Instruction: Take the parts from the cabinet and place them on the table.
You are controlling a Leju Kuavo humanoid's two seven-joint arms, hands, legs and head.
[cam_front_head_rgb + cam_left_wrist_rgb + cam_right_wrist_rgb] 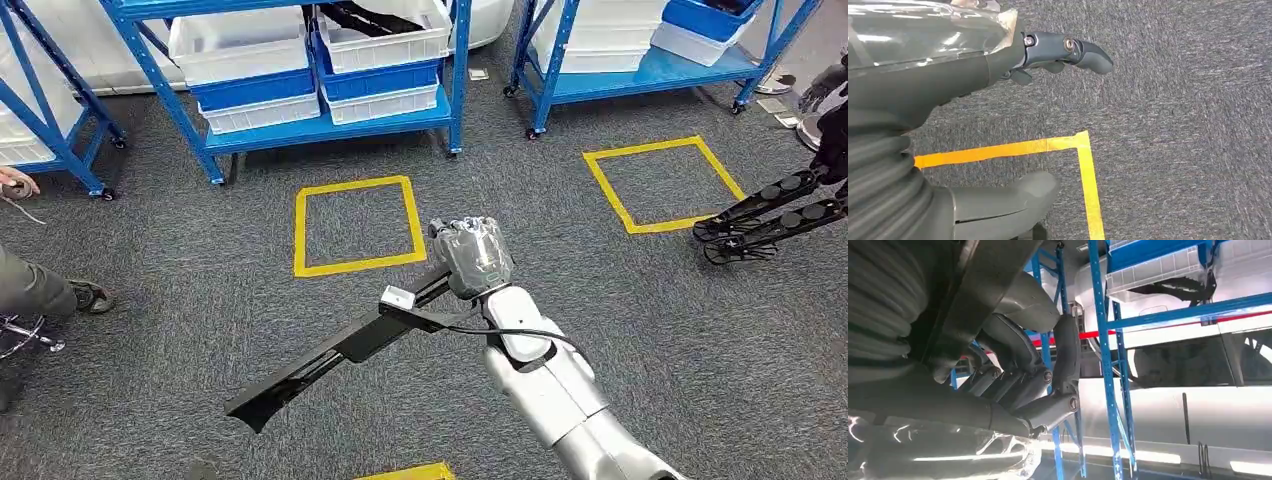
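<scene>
The right hand, wrapped in clear film, is clenched round one end of a long black part. The part juts out from the hand, down and to the robot's left, hanging free above the grey carpet. The right wrist view confirms the fingers curled round the dark bar. The left hand hangs over the carpet beside a yellow tape corner; its fingers are apart and it holds nothing.

Blue shelving with white and blue bins stands beyond a yellow taped square. No counter is visible, so the part appears to be in transit, with placement not yet done.

Risks, as judged:
- The grip is at one end only. The overhanging length may lever the part loose or rotate it in the hand when the robot walks or turns.
- The free end may strike the shelving uprights or the person's foot at the left edge.
- The film covering could reduce friction and allow slippage.
</scene>
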